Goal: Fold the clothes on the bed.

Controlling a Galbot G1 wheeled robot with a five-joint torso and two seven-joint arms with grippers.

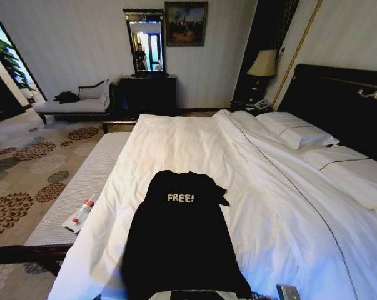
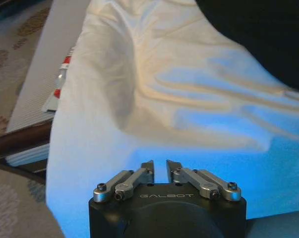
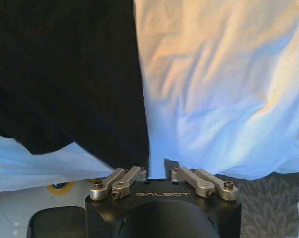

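Here you have the black T-shirt (image 1: 182, 240) lying flat on the white duvet of the bed (image 1: 257, 187), at about six o'clock in the head view, its "FREE!" lettering toward twelve. Your left gripper (image 2: 160, 169) hovers over bare duvet beside the shirt, jaws drawn to a narrow gap, holding nothing. Your right gripper (image 3: 155, 171) sits at the shirt's edge, jaws likewise nearly closed and empty.

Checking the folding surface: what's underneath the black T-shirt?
The black T-shirt lies flat on the bed's white duvet. Whatever duvet sits directly beneath the fabric is covered.
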